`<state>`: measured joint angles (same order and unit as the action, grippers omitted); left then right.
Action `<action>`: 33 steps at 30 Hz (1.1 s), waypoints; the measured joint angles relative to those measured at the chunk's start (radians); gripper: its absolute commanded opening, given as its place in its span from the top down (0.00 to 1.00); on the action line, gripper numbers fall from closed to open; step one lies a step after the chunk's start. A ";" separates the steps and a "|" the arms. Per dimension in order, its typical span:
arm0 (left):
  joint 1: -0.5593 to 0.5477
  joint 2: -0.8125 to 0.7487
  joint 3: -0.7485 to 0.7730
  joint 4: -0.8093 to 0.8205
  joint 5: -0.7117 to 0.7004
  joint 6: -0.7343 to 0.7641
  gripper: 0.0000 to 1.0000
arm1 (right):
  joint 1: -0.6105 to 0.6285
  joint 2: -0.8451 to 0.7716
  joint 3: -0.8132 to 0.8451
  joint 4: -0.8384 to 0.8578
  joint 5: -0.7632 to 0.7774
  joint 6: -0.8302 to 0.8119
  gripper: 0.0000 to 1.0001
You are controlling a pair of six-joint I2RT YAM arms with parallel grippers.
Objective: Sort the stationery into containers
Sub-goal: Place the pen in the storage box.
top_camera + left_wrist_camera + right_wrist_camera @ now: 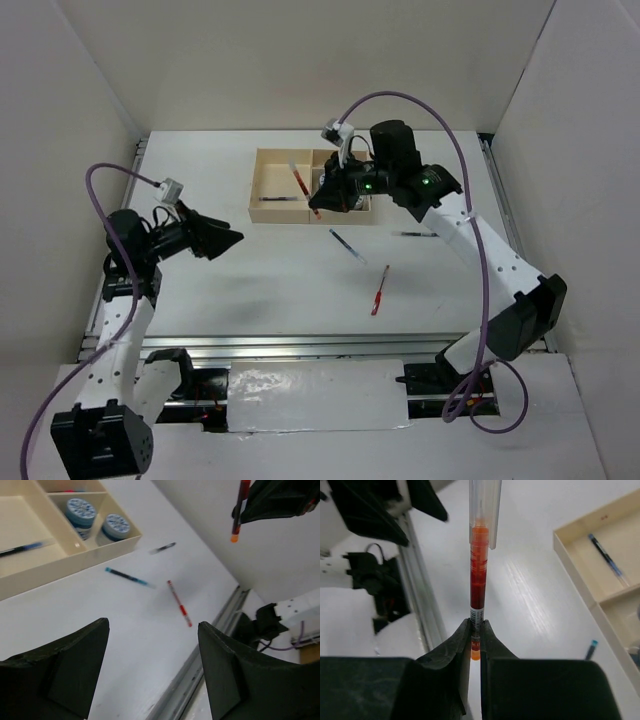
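- The bench has much free room between the tray and the near rail.
- The wooden tray stands toward the far wall. Its low walls let a pen come in from above.
- The right claw pinches the held red pen near one end. In the top view it hangs about over the tray, probably for dropping into the large section.
- The left claw is spread wide and holds nothing, well apart at the left.
- A blue pen, a loose red pen and a black pen lie apart on the bench, easy to reach.
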<state>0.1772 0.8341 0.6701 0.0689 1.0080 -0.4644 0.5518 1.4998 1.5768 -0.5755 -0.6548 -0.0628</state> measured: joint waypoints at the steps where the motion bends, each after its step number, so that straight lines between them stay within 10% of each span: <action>1: -0.042 0.020 0.000 0.056 -0.006 -0.053 0.16 | 0.005 -0.008 -0.001 0.018 -0.019 0.037 1.00; 9: -0.364 0.192 0.052 0.372 -0.124 -0.306 0.15 | 0.013 0.056 -0.006 0.087 -0.096 0.223 1.00; 18: -0.425 0.338 0.145 0.488 -0.248 -0.407 0.24 | 0.023 0.053 -0.042 0.108 -0.135 0.253 1.00; 26: -0.431 0.429 0.212 0.568 -0.267 -0.486 0.72 | 0.053 0.053 -0.053 0.113 -0.137 0.257 1.00; 30: -0.442 0.434 0.221 0.589 -0.260 -0.509 1.00 | 0.050 0.053 -0.055 0.110 -0.119 0.262 0.62; 32: -0.438 0.438 0.235 0.565 -0.258 -0.478 1.00 | 0.041 0.053 -0.056 0.111 -0.120 0.270 0.29; 33: -0.433 0.443 0.254 0.534 -0.253 -0.456 1.00 | 0.035 0.052 -0.056 0.108 -0.120 0.275 0.28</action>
<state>-0.2558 1.2774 0.9241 0.6029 0.7555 -0.9203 0.5869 1.5520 1.5204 -0.4671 -0.7750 0.2123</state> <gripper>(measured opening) 0.239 0.593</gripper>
